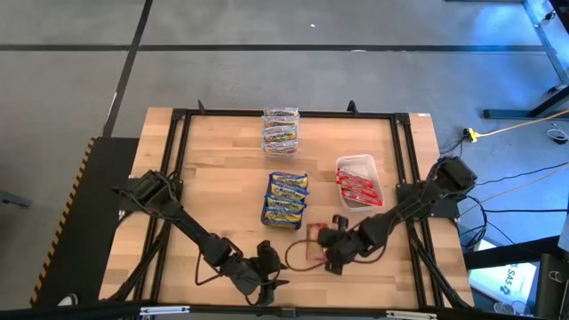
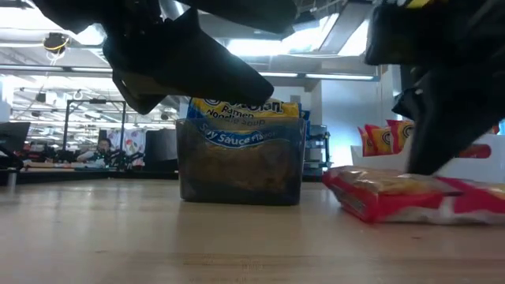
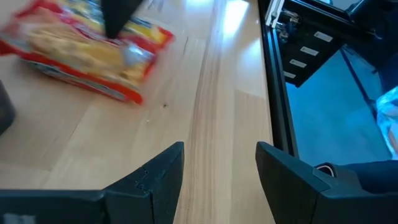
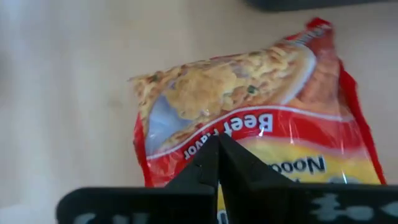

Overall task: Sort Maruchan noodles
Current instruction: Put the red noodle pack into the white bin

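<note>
High view is showing both arms reaching toward the lower middle of the wooden table (image 1: 222, 178). Right gripper (image 1: 333, 253), its fingers pressed together, is hovering over a red-banded noodle packet (image 4: 249, 124) lying flat on the wood; whether the tips are touching the wrapper cannot be told. Left gripper (image 3: 219, 177) is hanging near the bottom edge of the frame with its fingers spread and nothing between them. Blue-banded packets (image 1: 286, 197) are standing in a row in a dark bin at the centre, yellow-brown packets (image 1: 280, 129) are sitting stacked at the top middle, and more red packets are resting in the clear tub (image 1: 358, 180) to the right of centre.
</note>
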You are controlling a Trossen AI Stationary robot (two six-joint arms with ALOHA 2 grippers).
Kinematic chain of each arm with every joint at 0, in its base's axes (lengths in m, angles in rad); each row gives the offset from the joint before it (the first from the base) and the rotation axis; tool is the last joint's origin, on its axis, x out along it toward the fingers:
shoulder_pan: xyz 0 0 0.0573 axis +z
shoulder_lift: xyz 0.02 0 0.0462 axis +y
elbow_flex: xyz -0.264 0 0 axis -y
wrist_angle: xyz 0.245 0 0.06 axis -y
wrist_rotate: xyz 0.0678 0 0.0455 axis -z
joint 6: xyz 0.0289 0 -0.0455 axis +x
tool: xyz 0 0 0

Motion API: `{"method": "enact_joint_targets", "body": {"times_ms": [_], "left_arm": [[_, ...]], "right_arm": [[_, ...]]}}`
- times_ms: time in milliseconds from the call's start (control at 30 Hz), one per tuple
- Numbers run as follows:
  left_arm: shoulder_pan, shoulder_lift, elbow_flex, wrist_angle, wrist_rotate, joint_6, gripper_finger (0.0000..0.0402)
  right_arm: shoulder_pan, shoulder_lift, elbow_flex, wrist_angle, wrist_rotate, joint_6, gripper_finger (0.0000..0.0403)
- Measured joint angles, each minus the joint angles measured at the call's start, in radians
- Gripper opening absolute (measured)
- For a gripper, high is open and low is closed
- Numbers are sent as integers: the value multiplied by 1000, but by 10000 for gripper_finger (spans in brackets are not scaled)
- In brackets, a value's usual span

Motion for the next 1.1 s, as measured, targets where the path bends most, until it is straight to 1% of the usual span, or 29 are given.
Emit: {"method": "enact_joint_targets", "body": {"times_ms": [233,300,367,433,567,667,767,800,867,933,967,1033,1100], "left_arm": [[0,0,0,0,1,0,195],[0,0,0,1,1,5,195],[3,0,0,12,1,11,195],[6,0,0,27,2,31,195],[16,14,-1,93,4,97,195],[25,43,25,101,13,141,195],[36,93,98,107,31,212,195],[38,105,121,86,29,238,195],[49,161,189,93,53,280,195],[56,201,233,46,51,303,195],[60,228,262,48,60,305,195],[67,256,287,6,59,300,195],[73,292,312,11,70,290,195]], "right_arm": [[115,13,-3,194,-115,59,1],[138,8,11,221,-127,61,1],[165,-26,19,221,-98,86,1],[204,-73,18,207,-36,127,1],[316,-156,-55,171,98,342,1],[399,-186,-143,180,177,586,1],[458,-188,-236,254,190,830,1],[470,-188,-262,292,198,890,1],[483,-182,-300,369,201,958,3],[482,-179,-322,418,205,986,18],[482,-174,-326,447,203,990,31],[479,-173,-330,464,205,989,69],[473,-170,-330,469,222,985,118]]}}
